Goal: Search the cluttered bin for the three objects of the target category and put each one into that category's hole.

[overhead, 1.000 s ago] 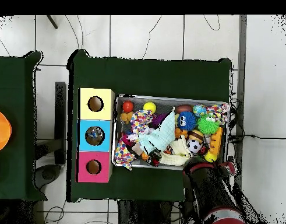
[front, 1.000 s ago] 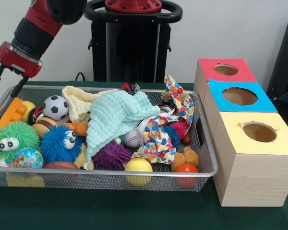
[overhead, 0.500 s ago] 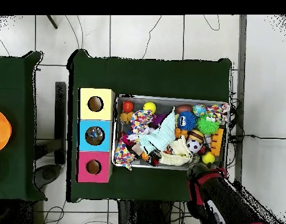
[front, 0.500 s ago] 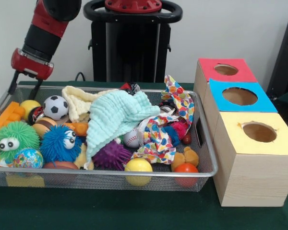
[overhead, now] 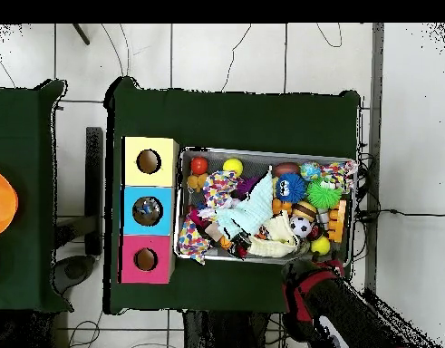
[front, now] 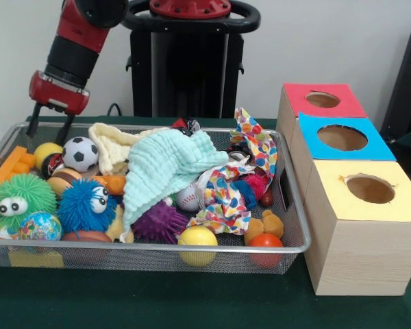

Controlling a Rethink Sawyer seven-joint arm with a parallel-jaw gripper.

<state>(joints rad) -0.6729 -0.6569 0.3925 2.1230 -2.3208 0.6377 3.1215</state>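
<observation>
Showing only frontally: pincer [front: 50, 127] prongs apart

Mint green cloth [front: 166, 163], polka-dot rag [front: 250, 147], black-and-white soccer ball [front: 80, 153], fuzzy blue [front: 86, 205] and green [front: 22, 199] toys, red, blue, yellow box tops [front: 341, 138].

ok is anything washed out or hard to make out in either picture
Front view: evenly lit, the mesh bin and soccer ball read clearly. Overhead view: floor tiles look bright, toys small but easy enough to tell apart, and the gripper is smeared, fingers unreadable.
</observation>
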